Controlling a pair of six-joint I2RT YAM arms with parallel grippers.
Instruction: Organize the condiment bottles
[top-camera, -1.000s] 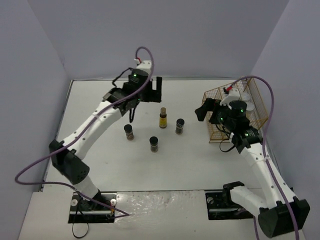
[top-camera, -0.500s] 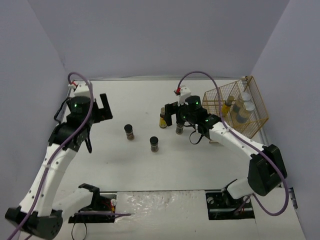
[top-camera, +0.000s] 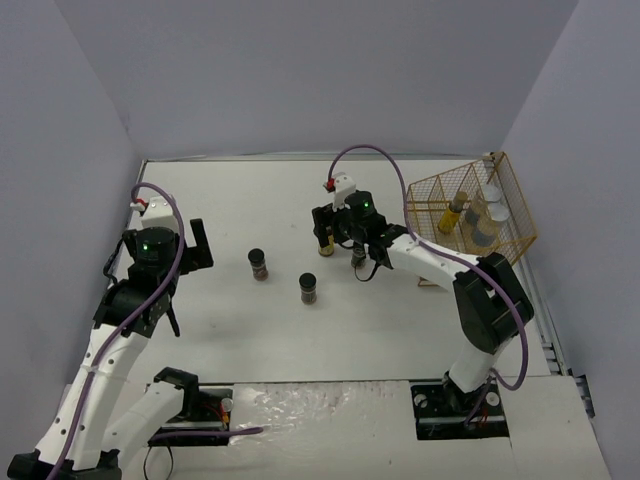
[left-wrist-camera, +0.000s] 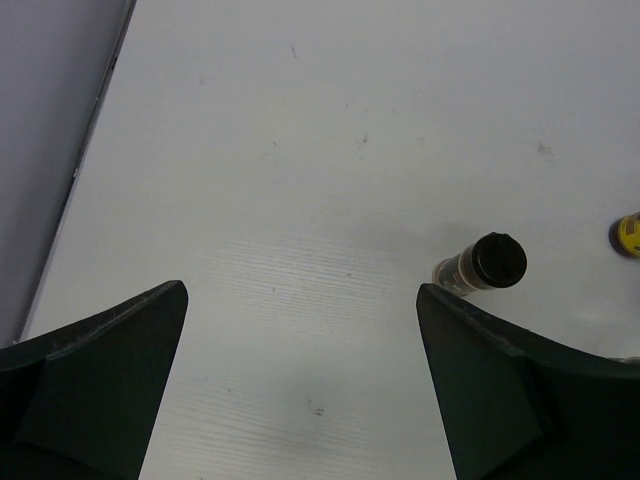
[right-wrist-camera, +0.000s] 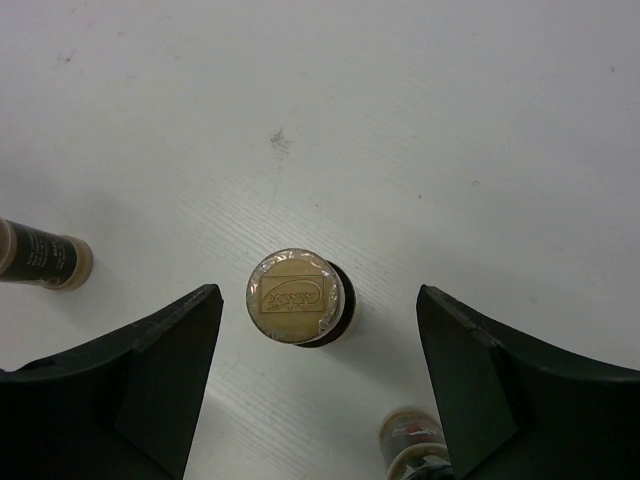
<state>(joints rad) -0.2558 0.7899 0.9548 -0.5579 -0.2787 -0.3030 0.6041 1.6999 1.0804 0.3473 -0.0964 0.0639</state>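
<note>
The left claw (left-wrist-camera: 302, 292) hangs over the left part of the white surface (top-camera: 250, 335). Its two dark fingers are spread wide and there is nothing between them. In the left wrist view a short dark jar with a black cap (left-wrist-camera: 493, 262) stands upright ahead of the finger on the right side, outside the gap and not touching the claw.

From above, a second dark jar (top-camera: 308, 288) stands to the right of the first one and nearer the arm bases, well apart from both claws.

Further right, a slim yellow-filled jar (right-wrist-camera: 297, 297) stands upright directly under the right claw (right-wrist-camera: 320, 295). The right wrist view looks straight down on its pale round top, which sits in the gap between the fingers, a little nearer the left one. The claw is opened wide, with bare surface showing on both sides of the jar, so neither finger touches it.

A third dark jar (top-camera: 358, 257) stands just beside the yellow one on its right, partly hidden by the right arm.

At the far right stands a yellow wire basket (top-camera: 428, 203). Inside it are another slim yellow jar (top-camera: 457, 209) and, to its right, a wider clear jar with a silver lid (top-camera: 492, 197) and its twin (top-camera: 481, 227), close together.
</note>
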